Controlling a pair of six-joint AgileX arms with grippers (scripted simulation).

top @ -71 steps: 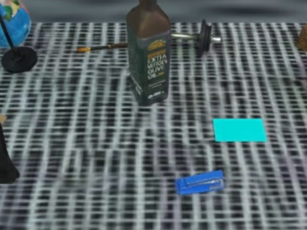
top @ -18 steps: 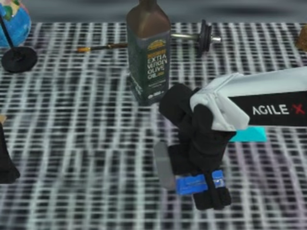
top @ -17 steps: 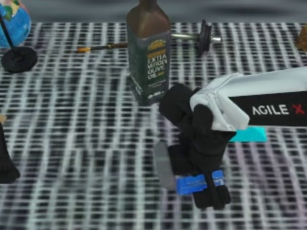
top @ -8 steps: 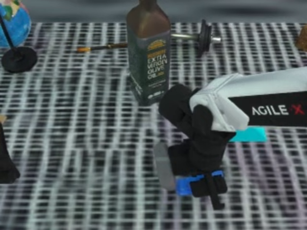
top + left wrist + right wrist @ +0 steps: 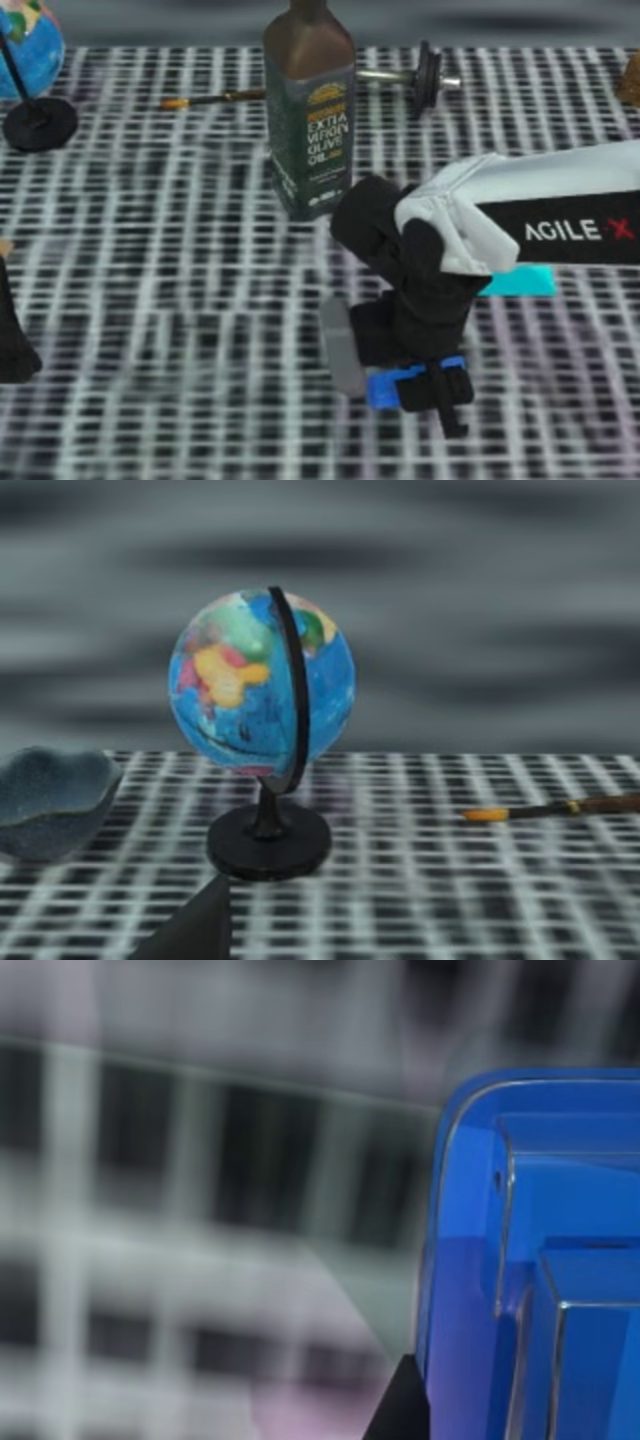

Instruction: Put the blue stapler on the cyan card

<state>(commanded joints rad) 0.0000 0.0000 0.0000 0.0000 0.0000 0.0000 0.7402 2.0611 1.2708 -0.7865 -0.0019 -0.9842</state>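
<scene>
**Right hand clamped on blue stapler, near edge of worktop**

Right arm reaches in from the top view's right side, white sleeve with black AgileX band, black wrist angled down toward the near edge. Right hand point(image 5: 438, 388) sits over the blue stapler point(image 5: 385, 388), fingers drawn in against its two long sides, so it grips the stapler across its width. Only the stapler's left end and a thin blue strip by the wrist show in the top view; the rest is hidden under the hand. Cannot tell if the stapler is touching the worktop point(image 5: 180, 300) or just off it. Right wrist view is filled at one side by the stapler point(image 5: 540, 1260) seen very close, with blurred checked worktop behind it.

Cyan card point(image 5: 525, 282) lies flat, farther back and to the right of the stapler, mostly hidden by the right arm; only a small strip shows below the sleeve. Stapler and card are apart, not touching.

Left hand point(image 5: 12, 340) is parked at the left edge of the top view; cannot tell how its fingers stand. Left wrist view shows a globe point(image 5: 262, 695) on a black stand, a grey-blue bowl point(image 5: 50, 800) beside it and a paintbrush point(image 5: 555, 808) lying farther off.

Also on the worktop: olive oil bottle point(image 5: 308, 110) upright at back centre, dumbbell point(image 5: 425, 78) behind it to the right, paintbrush point(image 5: 215, 98) to its left, globe point(image 5: 25, 45) at the back left corner.
</scene>
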